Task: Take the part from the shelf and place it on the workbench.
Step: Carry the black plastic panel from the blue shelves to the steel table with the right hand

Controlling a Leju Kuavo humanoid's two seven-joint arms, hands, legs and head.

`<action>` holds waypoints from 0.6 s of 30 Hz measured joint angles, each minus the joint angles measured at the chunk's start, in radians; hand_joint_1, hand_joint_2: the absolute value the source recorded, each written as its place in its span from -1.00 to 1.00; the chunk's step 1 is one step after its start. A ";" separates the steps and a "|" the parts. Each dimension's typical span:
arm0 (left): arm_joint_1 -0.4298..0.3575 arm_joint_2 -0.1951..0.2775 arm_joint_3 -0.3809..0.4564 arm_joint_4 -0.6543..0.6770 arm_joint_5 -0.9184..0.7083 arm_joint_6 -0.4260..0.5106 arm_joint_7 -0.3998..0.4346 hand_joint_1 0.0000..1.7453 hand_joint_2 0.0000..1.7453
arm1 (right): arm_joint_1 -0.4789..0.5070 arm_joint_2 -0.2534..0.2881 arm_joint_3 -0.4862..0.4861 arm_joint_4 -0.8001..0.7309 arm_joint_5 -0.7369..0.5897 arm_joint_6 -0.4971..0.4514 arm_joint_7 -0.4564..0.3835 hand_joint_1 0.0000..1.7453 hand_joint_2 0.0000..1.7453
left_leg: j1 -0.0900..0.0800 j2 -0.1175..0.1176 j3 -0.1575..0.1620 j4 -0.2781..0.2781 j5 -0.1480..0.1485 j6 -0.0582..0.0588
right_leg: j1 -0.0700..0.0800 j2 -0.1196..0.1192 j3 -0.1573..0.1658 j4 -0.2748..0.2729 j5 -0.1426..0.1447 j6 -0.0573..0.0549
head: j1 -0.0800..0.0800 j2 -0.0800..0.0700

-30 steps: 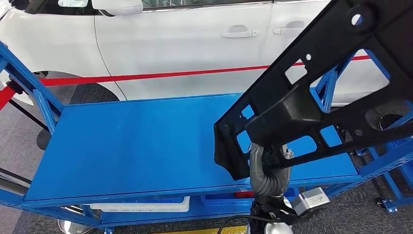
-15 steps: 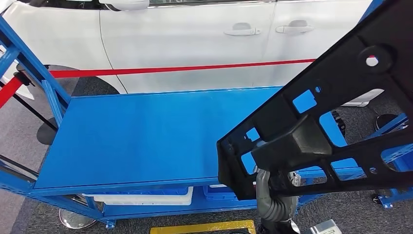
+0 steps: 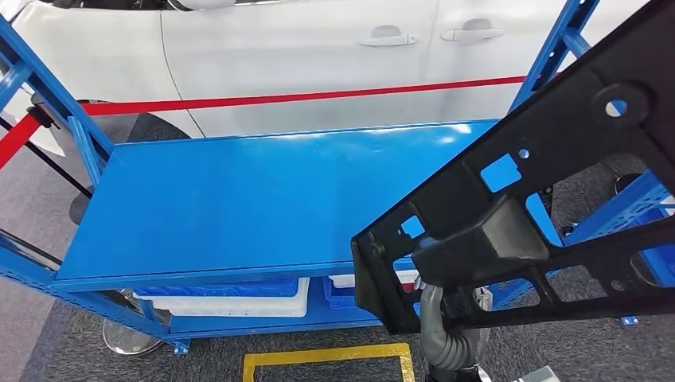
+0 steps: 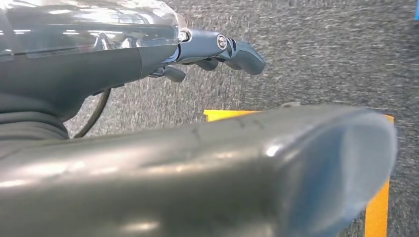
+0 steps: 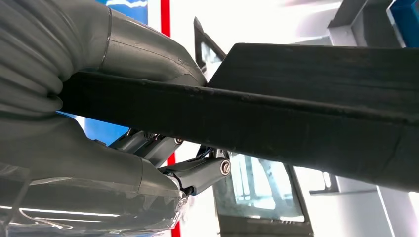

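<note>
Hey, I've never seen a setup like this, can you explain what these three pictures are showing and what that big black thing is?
These come from a humanoid robot with two arms. The wide picture looks down from its head at a blue metal workbench, bare on top, with a white car behind. The large black plastic frame part with cut-out holes is carried by the robot's right hand; the camera at that wrist shows the thumb and fingers gripping the part's edge. The other wrist camera shows the left hand holding nothing, hanging over grey carpet.
</note>
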 joint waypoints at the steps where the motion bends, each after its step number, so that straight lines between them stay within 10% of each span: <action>1: 0.000 0.001 0.000 0.000 0.000 0.000 0.000 -1.00 -1.00 | 0.000 -0.001 0.000 -0.002 -0.005 0.009 -0.002 1.00 1.00 | -0.003 -0.012 0.040 -0.062 0.008 0.009 | -0.001 0.005 -0.005 -0.001 0.008 0.004 | 0.000 0.000; 6: -0.002 -0.001 0.000 0.000 0.000 0.000 0.001 -1.00 -1.00 | 0.012 -0.003 0.000 -0.007 -0.009 0.021 -0.007 1.00 1.00 | -0.009 0.003 0.062 -0.142 0.039 0.024 | -0.012 0.023 -0.020 -0.001 0.024 0.032 | 0.000 0.000; 10: -0.002 -0.005 0.000 0.000 -0.001 -0.001 0.001 -1.00 -1.00 | 0.021 -0.006 0.000 -0.009 -0.006 0.023 -0.012 1.00 1.00 | -0.002 0.049 0.030 -0.154 0.075 0.032 | -0.018 -0.007 -0.084 0.188 -0.130 0.051 | 0.005 0.000; 12: -0.002 -0.007 0.000 0.000 -0.001 -0.002 0.001 -1.00 -1.00 | 0.028 -0.008 0.000 -0.010 -0.006 0.023 -0.016 1.00 1.00 | 0.000 0.074 0.008 -0.148 0.084 0.027 | -0.026 -0.013 -0.087 0.258 -0.132 0.064 | 0.005 0.000; 15: -0.003 -0.009 0.000 0.000 0.000 -0.003 0.001 -1.00 -1.00 | 0.033 -0.010 0.000 -0.013 -0.006 0.023 -0.020 1.00 1.00 | 0.006 0.108 -0.020 -0.124 0.089 0.011 | -0.039 -0.056 0.031 0.121 -0.062 0.083 | 0.006 0.000; 18: -0.004 -0.009 0.000 0.000 0.000 -0.003 0.001 -1.00 -1.00 | 0.037 -0.010 -0.001 -0.021 -0.003 0.022 -0.025 1.00 1.00 | 0.003 0.134 -0.035 -0.096 0.085 -0.008 | -0.032 -0.096 0.105 -0.001 -0.084 0.063 | 0.008 0.000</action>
